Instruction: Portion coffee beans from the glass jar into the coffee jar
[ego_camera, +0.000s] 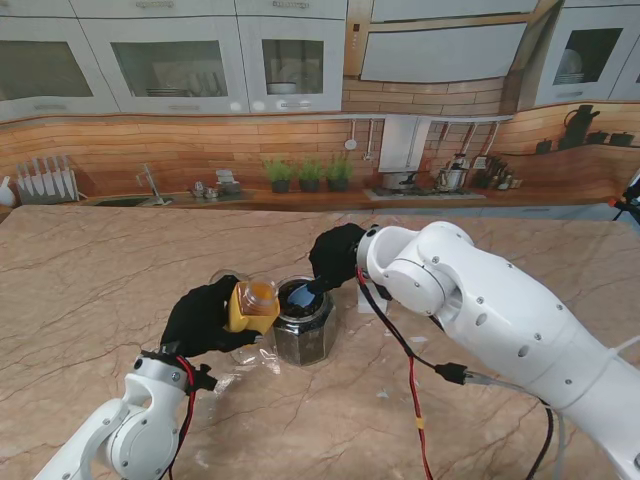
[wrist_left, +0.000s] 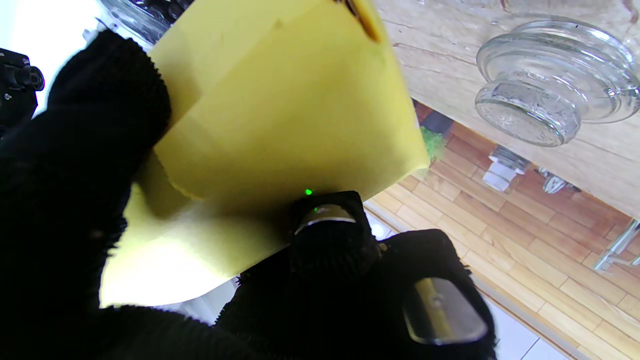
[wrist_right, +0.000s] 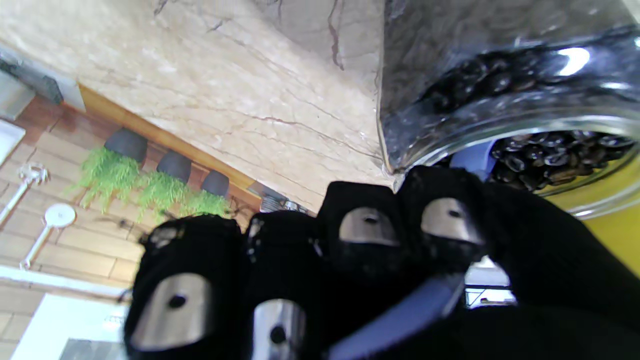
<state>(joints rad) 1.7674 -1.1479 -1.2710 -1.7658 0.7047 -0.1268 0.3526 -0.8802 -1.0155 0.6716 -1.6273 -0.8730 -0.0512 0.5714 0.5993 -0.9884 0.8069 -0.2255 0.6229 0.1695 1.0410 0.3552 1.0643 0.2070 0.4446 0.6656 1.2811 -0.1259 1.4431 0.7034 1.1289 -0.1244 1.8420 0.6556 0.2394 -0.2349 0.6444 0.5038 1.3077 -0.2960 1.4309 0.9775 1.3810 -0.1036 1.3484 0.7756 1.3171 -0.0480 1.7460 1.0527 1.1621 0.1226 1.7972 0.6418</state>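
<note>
Near the middle of the visible marble worktop, the glass jar (ego_camera: 303, 334) of dark beans stands upright, mouth up. Just to its left, the left hand (ego_camera: 205, 315) is wrapped around the yellow coffee jar (ego_camera: 252, 305), tilted, its open mouth toward the glass jar. The right hand (ego_camera: 335, 255) is curled around a blue scoop (ego_camera: 300, 296) dipping into the glass jar's mouth. A glass lid (wrist_left: 555, 82) lies beside them.
</note>
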